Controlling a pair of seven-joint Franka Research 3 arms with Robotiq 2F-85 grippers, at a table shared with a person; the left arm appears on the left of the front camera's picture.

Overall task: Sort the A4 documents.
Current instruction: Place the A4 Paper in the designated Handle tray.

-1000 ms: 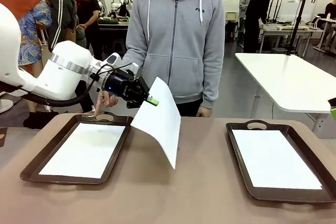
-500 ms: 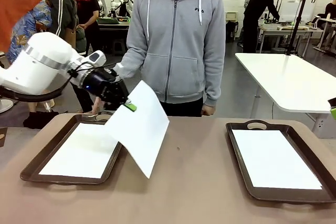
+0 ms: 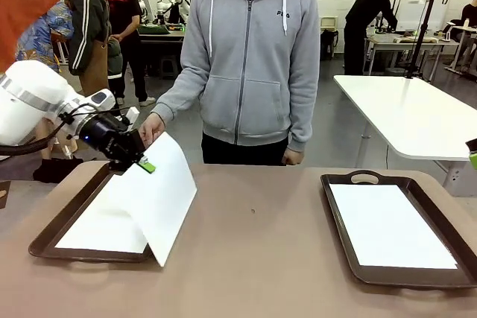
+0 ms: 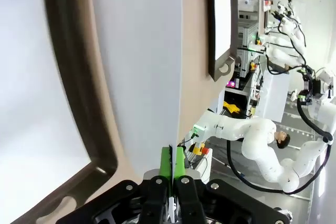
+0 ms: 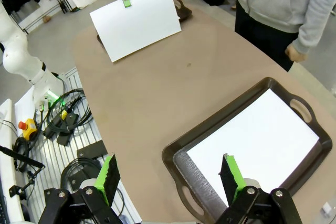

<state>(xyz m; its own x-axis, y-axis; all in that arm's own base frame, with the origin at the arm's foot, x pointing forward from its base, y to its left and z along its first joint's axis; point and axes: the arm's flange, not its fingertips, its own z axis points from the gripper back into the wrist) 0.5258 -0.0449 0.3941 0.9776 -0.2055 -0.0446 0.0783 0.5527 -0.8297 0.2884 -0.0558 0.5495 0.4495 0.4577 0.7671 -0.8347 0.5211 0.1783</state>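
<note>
Brown tabletop (image 3: pixel 253 258): left gripper (image 3: pixel 141 161) pinches a thin white paper sheet (image 3: pixel 153 195) hanging over the dark brown left tray's (image 3: pixel 45 242) right rim; released now, it could slide off. Right gripper (image 5: pixel 170 174) gapes empty.

**White paper, brown trays, green pads**

The sheet of paper (image 3: pixel 154 195) is plain white. The left tray (image 3: pixel 71 217) and the right tray (image 3: pixel 414 277) are dark brown, with white paper inside. The table (image 3: pixel 253 258) is light brown. The left gripper (image 3: pixel 147 165) is black with green pads. The person's hoodie (image 3: pixel 250 57) is grey with white strings.
</note>
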